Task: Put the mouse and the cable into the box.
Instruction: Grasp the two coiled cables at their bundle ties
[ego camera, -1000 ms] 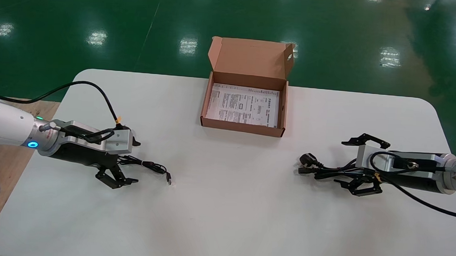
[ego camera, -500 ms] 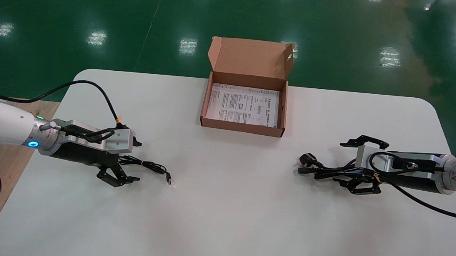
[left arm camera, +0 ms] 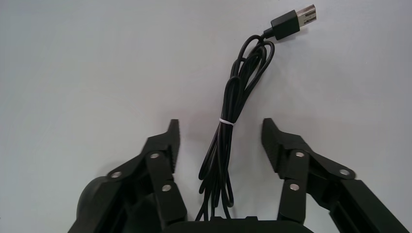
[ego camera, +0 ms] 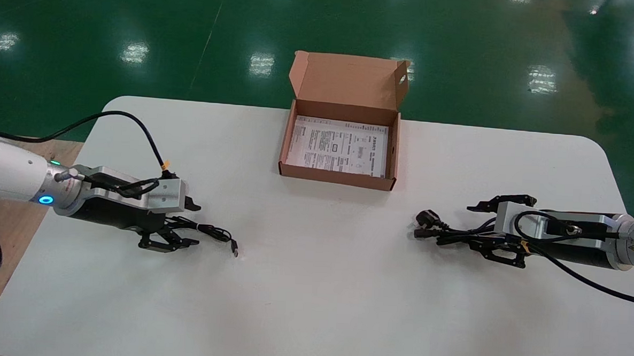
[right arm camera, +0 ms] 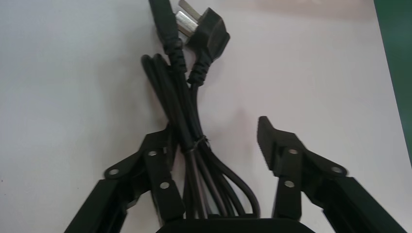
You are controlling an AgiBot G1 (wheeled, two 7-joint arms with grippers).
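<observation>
A thin black USB cable (ego camera: 210, 230), tied in a bundle (left arm camera: 228, 131), lies on the white table (ego camera: 312, 285) at the left, its plug (left arm camera: 294, 22) pointing away. My left gripper (ego camera: 191, 225) (left arm camera: 221, 128) is open, and the bundle lies between its fingers, untouched. A thick black power cable (ego camera: 451, 237) (right arm camera: 187, 121) with its plug (right arm camera: 206, 31) lies at the right. My right gripper (ego camera: 475, 227) (right arm camera: 216, 126) is open around it, one finger against the bundle. A dark rounded shape (left arm camera: 94, 204) sits by the left gripper's base. I cannot tell if it is the mouse.
The open cardboard box (ego camera: 336, 176) stands at the table's far middle, its lid upright and a printed sheet (ego camera: 340, 145) on its bottom. Green floor lies beyond the table. The left arm's cable (ego camera: 132, 122) loops over the table's left part.
Both grippers' fingers have drawn closer together around their cable bundles. The cables and the box have not moved.
</observation>
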